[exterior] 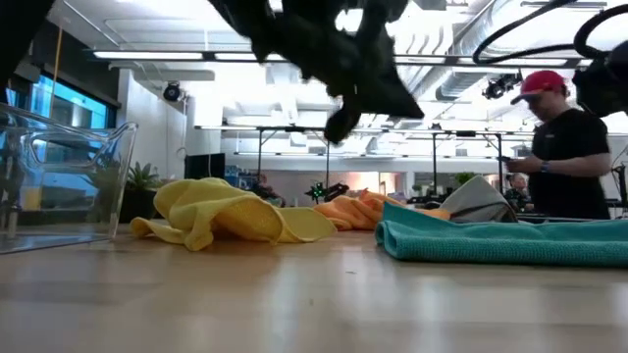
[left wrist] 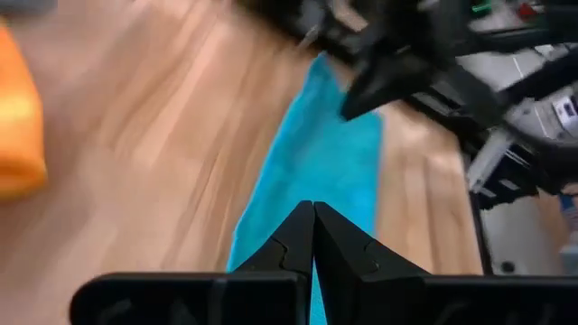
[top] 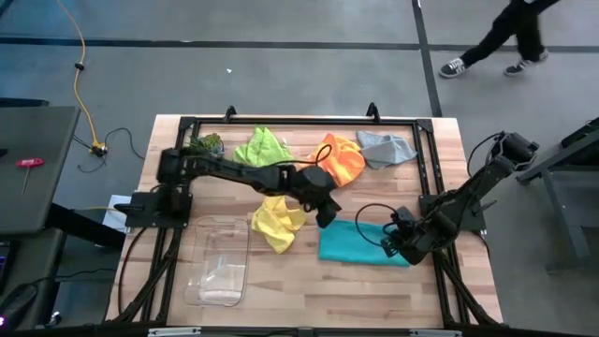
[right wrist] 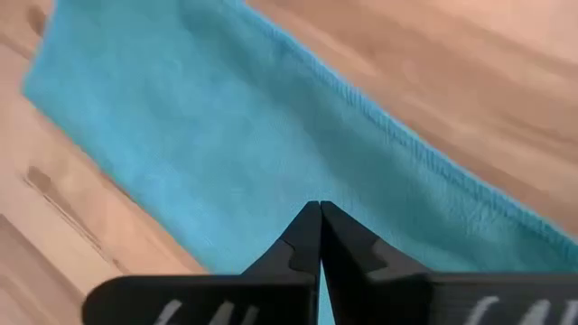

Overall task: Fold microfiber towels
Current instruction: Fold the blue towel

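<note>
soft matt teal cloth (right wrist: 271, 153) on smooth pale wood table (right wrist: 470, 81).

Robotics lab, open industrial ceiling (exterior: 461, 69), concrete floor (top: 281, 80)

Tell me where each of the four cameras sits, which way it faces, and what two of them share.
High: overhead, straight down on table; both arms show.
Low: table-top height, level toward room; arm overhead, yellow towel near.
Left wrist: past shut left gripper onto teal towel; other arm beyond.
Right wrist: past shut right gripper onto teal towel.
Shared: all four show the teal towel.
</note>
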{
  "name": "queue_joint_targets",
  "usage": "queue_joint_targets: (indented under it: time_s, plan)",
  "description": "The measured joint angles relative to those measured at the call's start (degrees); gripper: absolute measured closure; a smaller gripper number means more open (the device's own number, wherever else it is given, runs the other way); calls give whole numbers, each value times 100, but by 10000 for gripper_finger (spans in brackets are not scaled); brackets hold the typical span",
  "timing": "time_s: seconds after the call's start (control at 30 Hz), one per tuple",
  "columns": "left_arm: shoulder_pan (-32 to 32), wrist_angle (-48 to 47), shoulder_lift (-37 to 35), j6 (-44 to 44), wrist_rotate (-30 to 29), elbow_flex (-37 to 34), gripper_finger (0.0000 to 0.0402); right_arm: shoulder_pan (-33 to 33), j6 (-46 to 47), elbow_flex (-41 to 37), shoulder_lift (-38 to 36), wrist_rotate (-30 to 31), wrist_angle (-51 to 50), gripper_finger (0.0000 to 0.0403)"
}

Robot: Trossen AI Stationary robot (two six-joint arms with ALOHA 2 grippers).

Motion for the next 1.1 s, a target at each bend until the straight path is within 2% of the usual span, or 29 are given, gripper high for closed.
queue_joint_targets:
  time_s: [0.1, 0.23, 0.37, 0.47, 0.6, 0.87, 1.1]
  plan:
    - [-166, 22, -332, 310, -38, -318, 402, 0, -116, 2, -94, 53, 6, 403]
    - [-500, 594, -611, 266, -120, -1140, 402, 2, -127, 2, -234, 100, 47, 403]
    - [-871, 915, -677, -94, -134, -1832, 402, -22, -125, 2, -256, 138, 72, 403]
    - [-1066, 839, -624, 221, -315, -2013, 401, -102, -125, 2, -255, 310, 53, 403]
    - [-1152, 602, -269, 714, -755, -1981, 401, -266, -139, 2, -255, 436, 95, 403]
    - [-1009, 558, 809, 591, -1151, -1206, 401, -422, -145, 4, -255, 427, 292, 403]
    - [-818, 544, 1002, 993, -1285, -856, 401, -439, -130, 7, -162, 431, 463, 403]
